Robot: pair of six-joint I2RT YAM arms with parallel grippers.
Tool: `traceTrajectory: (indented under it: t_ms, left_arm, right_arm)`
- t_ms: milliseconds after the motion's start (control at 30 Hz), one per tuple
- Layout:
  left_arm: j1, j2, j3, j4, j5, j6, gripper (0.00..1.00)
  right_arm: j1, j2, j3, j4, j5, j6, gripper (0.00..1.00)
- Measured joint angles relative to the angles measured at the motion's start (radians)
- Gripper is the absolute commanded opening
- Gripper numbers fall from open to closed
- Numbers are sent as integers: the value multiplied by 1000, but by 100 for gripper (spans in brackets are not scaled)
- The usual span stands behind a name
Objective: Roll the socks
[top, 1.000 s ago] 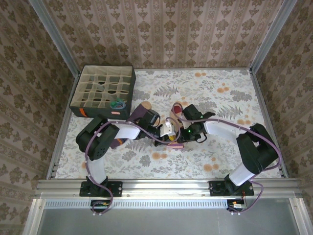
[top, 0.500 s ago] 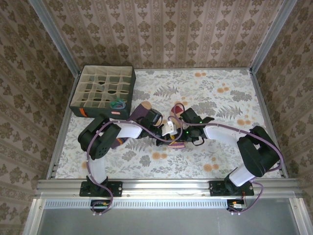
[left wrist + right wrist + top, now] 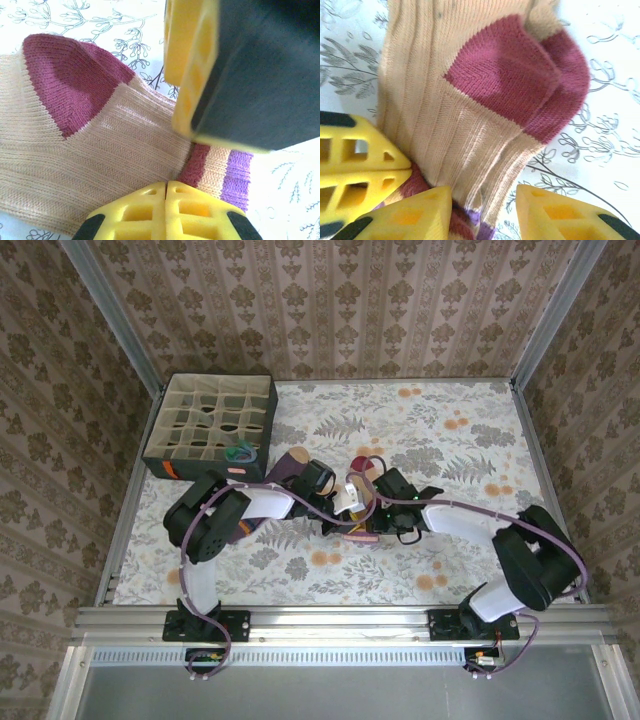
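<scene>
The left jaws are pressed shut on the edge of the striped cuff of the peach ribbed knit sock with maroon heel and toe, pinning that end so the roll has an anchor to start from. Just beside them the right jaws stand partly apart, astride the sock's leg next to the cuff, with a sliver of bare cover showing inside one finger (so they bracket the fabric rather than clamp it). That stance reads as readying a second hold to turn the cuff end over. The sock lies in the middle of the floral-covered desk, heel bulging sideways, not yet rolled. Farther left, a purple knit sock with a tan toe lies by the left arm, apparently next in line. Beyond it, at the far left corner, sits a dark fabric grid-compartment box. A blue-green bundle in a near compartment may be a finished sock, though it is too small to tell.
</scene>
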Motion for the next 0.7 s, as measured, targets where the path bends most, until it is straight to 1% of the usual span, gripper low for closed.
traceTrajectory:
  t_ms: [133,233,300,400,433,567,700]
  left_arm:
    - [0,0,1,-3,-3,-5,3]
    - [0,0,1,-3,-4,-8,3]
    - [0,2,3,-3,-4,-11,3]
    - [0,6,8,-7,-4,-16,3]
    - [0,7,10,-8,-4,-18,3]
    - [1,12,15,-11,-3,-20,3]
    - [1,13,18,-18,-4,-23,2]
  right_arm:
    - [0,-129,-26,2,23,30,35]
    - [0,-199,-47,27,19,57,31]
    - [3,-209,-69,62,6,77,26]
    - [17,-190,-98,111,-29,107,17]
    - [23,-172,-102,130,-41,114,15]
    - [38,-98,-102,191,-85,134,13]
    - [39,-19,-100,220,-98,149,13]
